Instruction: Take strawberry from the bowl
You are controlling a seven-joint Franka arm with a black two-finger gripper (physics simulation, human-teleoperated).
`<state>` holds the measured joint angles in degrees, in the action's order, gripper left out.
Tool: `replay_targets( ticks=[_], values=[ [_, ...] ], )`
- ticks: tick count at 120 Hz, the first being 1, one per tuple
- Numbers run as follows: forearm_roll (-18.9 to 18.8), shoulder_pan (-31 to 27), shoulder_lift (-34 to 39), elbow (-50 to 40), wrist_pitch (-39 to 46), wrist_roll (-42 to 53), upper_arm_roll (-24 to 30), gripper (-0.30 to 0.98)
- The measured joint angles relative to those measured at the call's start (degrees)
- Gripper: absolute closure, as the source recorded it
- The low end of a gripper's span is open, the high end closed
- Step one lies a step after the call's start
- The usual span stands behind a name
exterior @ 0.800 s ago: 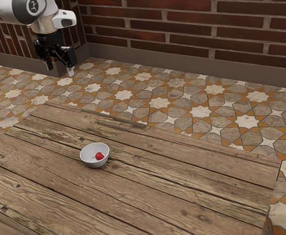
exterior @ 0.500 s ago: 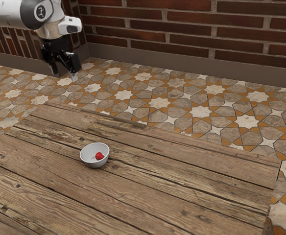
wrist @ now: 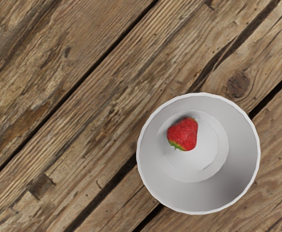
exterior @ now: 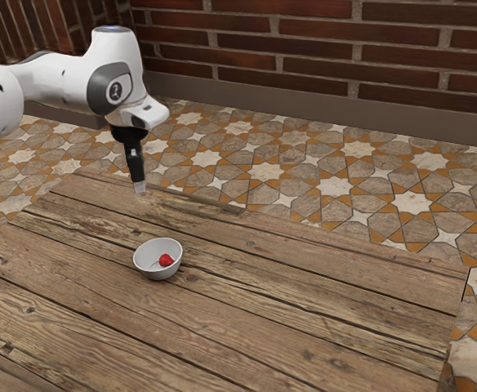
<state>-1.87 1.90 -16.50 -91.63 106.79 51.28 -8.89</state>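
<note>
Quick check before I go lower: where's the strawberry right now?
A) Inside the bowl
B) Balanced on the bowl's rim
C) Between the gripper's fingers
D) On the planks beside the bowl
A: the red strawberry lies down inside the white bowl, within its rim.

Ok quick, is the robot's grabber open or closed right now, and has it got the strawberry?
Gripper: can't tell if it's open or closed; it isn't holding the strawberry, which is in the bowl.
</note>
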Motion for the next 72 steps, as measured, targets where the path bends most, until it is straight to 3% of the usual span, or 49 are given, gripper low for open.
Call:
replay_targets(
  ticks=[49, 72],
  values=[
    [0.6, 0.0, 2.1, -15.6, 14.6, 22.7, 1.6, 0.02],
    [1.8, 0.4, 1.7, -18.1, 18.0, 29.2, 1.7, 0.28]
  ],
)
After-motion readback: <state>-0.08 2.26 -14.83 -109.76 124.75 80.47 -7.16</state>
